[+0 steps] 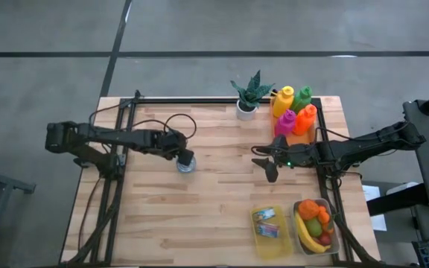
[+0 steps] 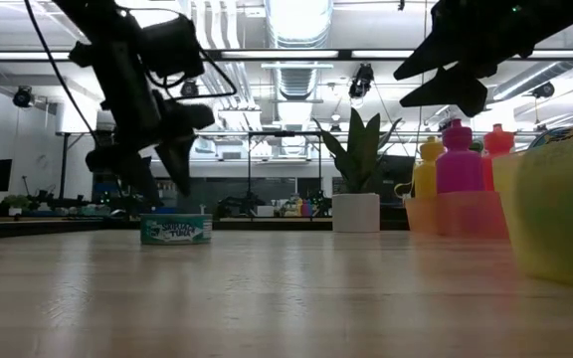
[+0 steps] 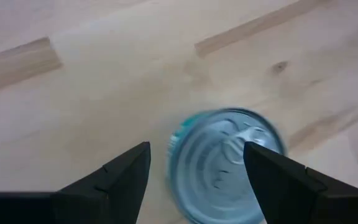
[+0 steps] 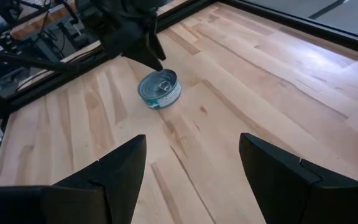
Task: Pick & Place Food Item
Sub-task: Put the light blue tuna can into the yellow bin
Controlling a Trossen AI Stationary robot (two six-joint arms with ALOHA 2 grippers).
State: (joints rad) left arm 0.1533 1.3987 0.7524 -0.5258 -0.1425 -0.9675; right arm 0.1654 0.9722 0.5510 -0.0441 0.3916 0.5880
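While left gripper [image 1: 185, 157] hovers open above tuna can [image 1: 186, 165] left of table centre, I judge step as pre-grasp; next: descend, straddle can, close. Right gripper [image 1: 269, 168] waits open, right side

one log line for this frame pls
left gripper: open, above round teal-labelled metal tuna can | can: standing on wooden table | right gripper: open, empty, waiting mid-table

One tin can [image 1: 185, 164], four bottles [image 1: 293, 110], three tubs [image 1: 269, 231]
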